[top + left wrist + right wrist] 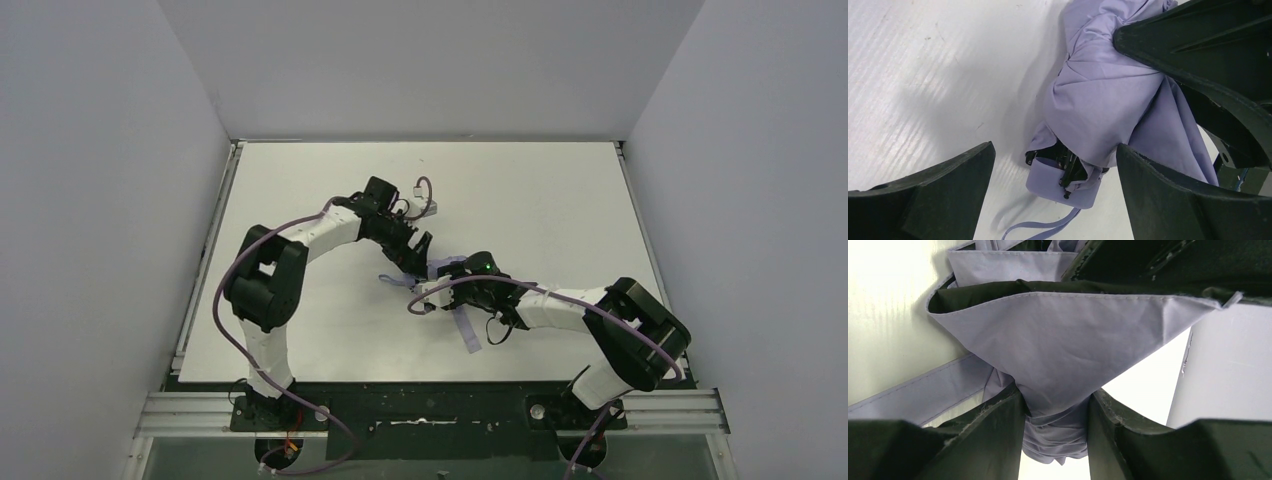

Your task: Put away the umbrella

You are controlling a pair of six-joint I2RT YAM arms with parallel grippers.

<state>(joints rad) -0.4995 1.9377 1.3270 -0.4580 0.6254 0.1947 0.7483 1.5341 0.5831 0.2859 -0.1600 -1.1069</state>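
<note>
The umbrella [443, 270] lies collapsed at the middle of the white table [560, 200], mostly hidden under both grippers. In the left wrist view its lavender fabric [1103, 95] is bunched, with black rib ends [1068, 170] and a strap [1040, 229] showing. My left gripper [1055, 200] is open, its fingers [933, 195] standing either side of the umbrella's rib end without touching it. My right gripper [1055, 432] is shut on a gathered fold of umbrella fabric [1063, 355]; a lavender strap [913, 390] hangs to its left. The handle is hidden.
Grey walls enclose the table on three sides. The right gripper's black body [1208, 55] crowds the upper right of the left wrist view. A loose lavender strap [468, 335] trails toward the near edge. The arm bases sit on the black rail [430, 410].
</note>
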